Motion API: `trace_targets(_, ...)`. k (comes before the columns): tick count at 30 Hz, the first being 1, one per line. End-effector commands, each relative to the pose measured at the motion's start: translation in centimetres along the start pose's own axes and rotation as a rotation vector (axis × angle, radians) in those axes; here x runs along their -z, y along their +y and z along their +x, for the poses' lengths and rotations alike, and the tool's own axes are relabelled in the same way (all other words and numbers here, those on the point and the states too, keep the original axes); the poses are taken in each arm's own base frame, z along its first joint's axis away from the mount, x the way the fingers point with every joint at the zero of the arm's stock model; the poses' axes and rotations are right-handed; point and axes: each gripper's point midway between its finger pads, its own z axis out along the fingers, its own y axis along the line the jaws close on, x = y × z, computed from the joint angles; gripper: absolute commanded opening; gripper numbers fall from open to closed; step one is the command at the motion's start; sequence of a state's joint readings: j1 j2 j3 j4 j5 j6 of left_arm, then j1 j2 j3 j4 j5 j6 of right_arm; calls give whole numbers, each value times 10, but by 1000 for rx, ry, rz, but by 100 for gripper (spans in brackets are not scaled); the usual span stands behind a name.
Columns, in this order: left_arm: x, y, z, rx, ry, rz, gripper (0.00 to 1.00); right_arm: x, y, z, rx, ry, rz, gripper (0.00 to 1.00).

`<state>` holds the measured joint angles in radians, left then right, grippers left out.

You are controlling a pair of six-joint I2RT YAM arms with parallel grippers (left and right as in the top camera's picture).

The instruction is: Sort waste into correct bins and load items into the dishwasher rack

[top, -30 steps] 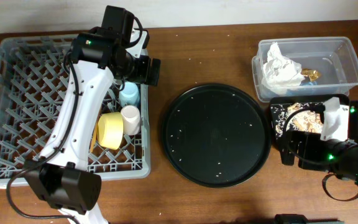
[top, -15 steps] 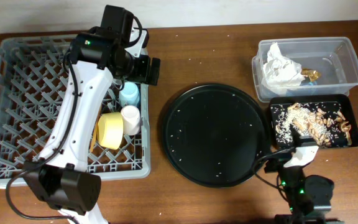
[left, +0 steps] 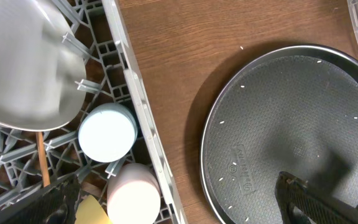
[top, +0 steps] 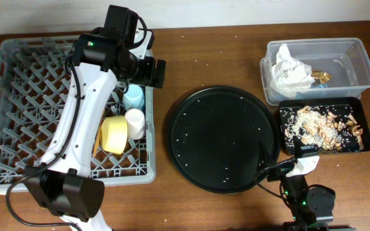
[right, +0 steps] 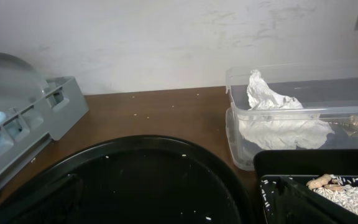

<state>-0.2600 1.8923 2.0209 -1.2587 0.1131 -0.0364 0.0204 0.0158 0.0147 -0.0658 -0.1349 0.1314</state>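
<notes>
The grey dishwasher rack [top: 18, 96] holds the yellow bowl [top: 114, 133], pink cup [top: 135, 123] and blue cup [top: 133, 97]. In the left wrist view the pale plate [left: 23, 62] stands in the rack [left: 135, 106] beside the blue cup [left: 107, 132], pink cup [left: 132, 196] and a chopstick [left: 40, 158]. My left gripper [top: 149, 72] [left: 179, 208] is open and empty above the rack's right wall. The clear tub [top: 358, 64] holds the napkin [top: 288, 67] and wrapper [top: 322, 76]. The black tray [top: 284, 138] holds food scraps [top: 326, 126]. My right gripper [top: 304, 192] [right: 185, 199] is open and empty.
The large round black tray [top: 223, 138] lies in the middle with a few rice grains on it. The right wrist view shows it [right: 142, 180], the rack corner [right: 42, 106], the tub [right: 291, 70] with napkin [right: 278, 118], and the black tray [right: 303, 158].
My right arm has drawn back from over the black tray to the table's front edge, uncovering the food scraps. The left arm has not moved.
</notes>
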Motion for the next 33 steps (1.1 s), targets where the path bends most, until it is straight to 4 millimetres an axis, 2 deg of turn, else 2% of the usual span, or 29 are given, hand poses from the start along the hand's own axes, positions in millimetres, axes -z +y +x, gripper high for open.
trace_targets(1, 15, -2, -5, -19, -41, 3, 99, 0, -1, 1, 2, -6, 7, 98)
trace_targets(4, 17, -1, -4, -22, -41, -7, 99, 0, -1, 1, 2, -6, 7, 98)
trace_targets(6, 39, -1, -14, -30, -123, -27, 99, 0, -1, 1, 2, -6, 7, 98)
trace_targets(7, 56, -2, -26, -59, -230, -33, 99, 0, -1, 1, 2, -6, 7, 98)
trace_targets(9, 82, -1, -31, -149, -411, -54, 99, 0, -1, 1, 2, -6, 7, 98)
trace_targets(11, 90, 18, -8, -124, -523, -86, 99, 0, -1, 1, 2, -6, 7, 98)
trace_targets(13, 83, 42, 35, -86, -620, -134, 99, 0, -1, 1, 2, -6, 7, 98)
trace_targets(15, 73, 55, 71, -67, -691, -165, 99, 0, -1, 1, 2, -6, 7, 98)
trace_targets(16, 62, 62, 103, -57, -748, -186, 99, 0, -1, 1, 2, -6, 7, 98)
trace_targets(17, 49, 64, 142, -60, -842, -199, 99, 0, -1, 1, 2, -6, 7, 98)
trace_targets(19, 39, 62, 163, -75, -929, -205, 99, 0, -1, 1, 2, -6, 7, 98)
trace_targets(23, 25, 68, 190, -82, -1053, -243, 99, 0, -1, 1, 2, -6, 7, 98)
trace_targets(26, 19, 68, 202, -143, -1035, -260, 99, 0, -1, 1, 2, -6, 7, 98)
trace_targets(29, 5, 74, 219, -117, -957, -271, 99, 0, -1, 1, 2, -6, 7, 98)
trace_targets(31, 29, 71, 211, -139, -1064, -290, 99, 0, -1, 1, 2, -6, 7, 99)
trace_targets(33, 27, 72, 212, -133, -1056, -295, 99, 0, -1, 1, 2, -6, 7, 98)
